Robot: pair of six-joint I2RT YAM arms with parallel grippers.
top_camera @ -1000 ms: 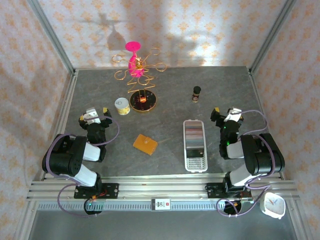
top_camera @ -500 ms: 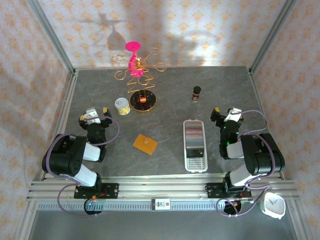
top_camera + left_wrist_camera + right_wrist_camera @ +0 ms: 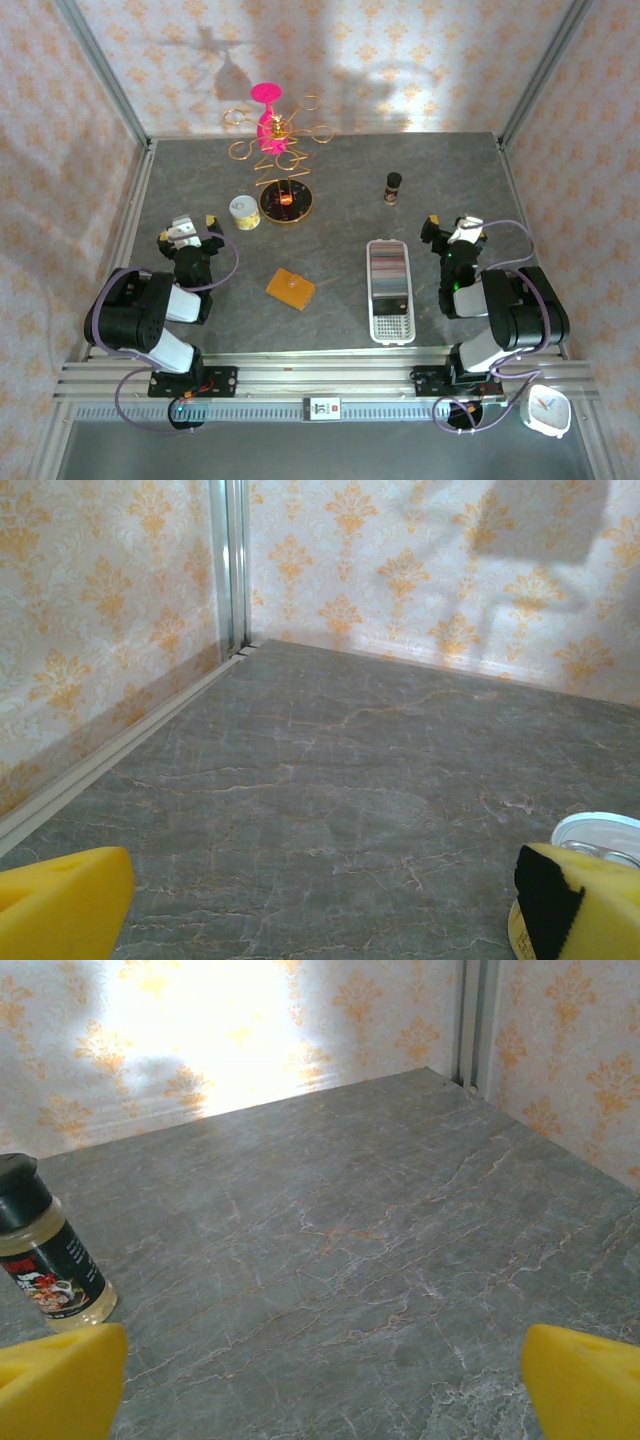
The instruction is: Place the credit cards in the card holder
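Overhead, we see the orange card holder (image 3: pixel 290 289) lying folded on the tabletop (image 3: pixel 340 200) between the arms, well apart from the credit cards (image 3: pixel 389 268) sitting in the white tray (image 3: pixel 391 328). Both the left claw (image 3: pixel 187 229) and the right claw (image 3: pixel 455 228) gape wide, holding nothing. Up close, the right wrist camera gives us the label on a spice bottle (image 3: pixel 48 1260), and the left wrist camera the pale rim of a tin (image 3: pixel 598 830).

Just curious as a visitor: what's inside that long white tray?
The white tray holds a row of thin cards in its far part; the near end looks empty. They overlap, so their number and faces are hidden.
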